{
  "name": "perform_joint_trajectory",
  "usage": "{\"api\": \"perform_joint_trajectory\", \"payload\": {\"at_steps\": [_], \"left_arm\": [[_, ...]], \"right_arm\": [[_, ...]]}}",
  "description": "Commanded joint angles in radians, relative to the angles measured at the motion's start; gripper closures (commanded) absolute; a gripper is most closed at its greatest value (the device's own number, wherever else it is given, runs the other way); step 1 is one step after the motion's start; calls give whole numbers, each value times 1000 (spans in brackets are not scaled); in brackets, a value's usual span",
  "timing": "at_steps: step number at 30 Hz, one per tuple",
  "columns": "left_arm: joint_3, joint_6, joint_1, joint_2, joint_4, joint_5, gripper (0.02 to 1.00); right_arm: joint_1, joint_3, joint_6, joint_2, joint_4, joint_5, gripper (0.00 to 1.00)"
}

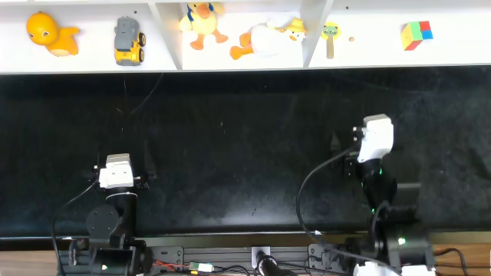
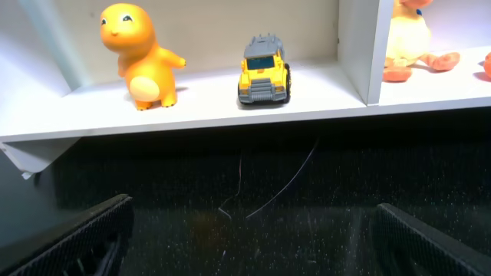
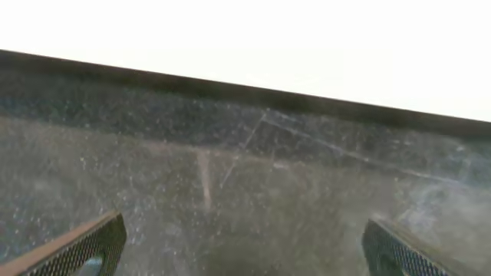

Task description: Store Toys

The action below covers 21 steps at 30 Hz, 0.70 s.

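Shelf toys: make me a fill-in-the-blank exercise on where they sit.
The orange figure shares its compartment with the yellow ____.
The yellow plush duck and the white plush duck sit in the ____ compartment.
The colourful cube stands on the ____ arm's side of the shelf.
The left gripper and the right gripper are both ____.
Missing words: truck, middle, right, open.

A black, finely speckled surface [image 1: 230,153] spreads wide, crossed by thin pale scratches [image 2: 280,184]. Along its far edge runs a brightly lit white shelf unit [image 1: 230,65], split into compartments by upright white dividers [image 1: 169,34].
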Motion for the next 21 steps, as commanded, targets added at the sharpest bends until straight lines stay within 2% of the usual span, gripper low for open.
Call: {"api": "perform_joint_trajectory", "payload": {"at_steps": [1, 12, 21], "left_arm": [[-1, 15, -5, -12, -3, 6, 20], [-1, 15, -5, -12, -3, 6, 20], [-1, 15, -5, -12, -3, 6, 20]], "right_arm": [[6, -140, 58, -95, 76, -39, 7], [4, -399, 77, -327, 213, -18, 7], [4, -400, 77, -443, 221, -9, 5]]}}
